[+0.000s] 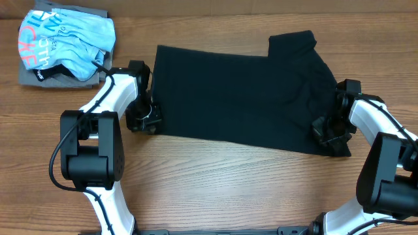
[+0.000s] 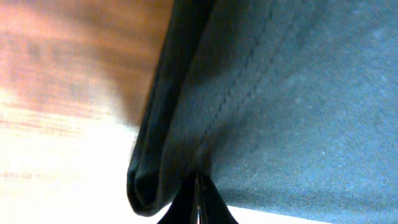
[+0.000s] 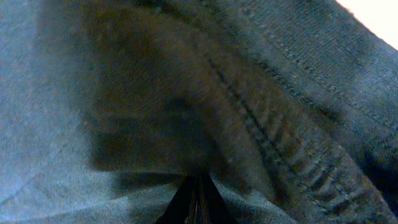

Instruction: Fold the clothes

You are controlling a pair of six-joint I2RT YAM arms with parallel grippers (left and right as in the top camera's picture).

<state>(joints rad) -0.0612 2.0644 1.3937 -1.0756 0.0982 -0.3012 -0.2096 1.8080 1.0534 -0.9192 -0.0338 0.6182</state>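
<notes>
Left fingers (image 2: 185, 209) and right fingers (image 3: 185, 205) pinch black T-shirt (image 1: 235, 98) edges.

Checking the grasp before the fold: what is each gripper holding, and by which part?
Both pinch the black T-shirt: left gripper at its hemmed left edge, right gripper at a stitched seam on its right end.

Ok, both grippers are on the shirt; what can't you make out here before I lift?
- Overhead: fingertips of the left gripper and right gripper are hidden under their own wrists, black against the black T-shirt.
- Wrist views: fabric fills much of the frames, blurred; how many layers each pinches is unclear.
- Overhead: the grey garment is mostly covered by the light blue shirt, whose lettering is crumpled, unreadable.
</notes>
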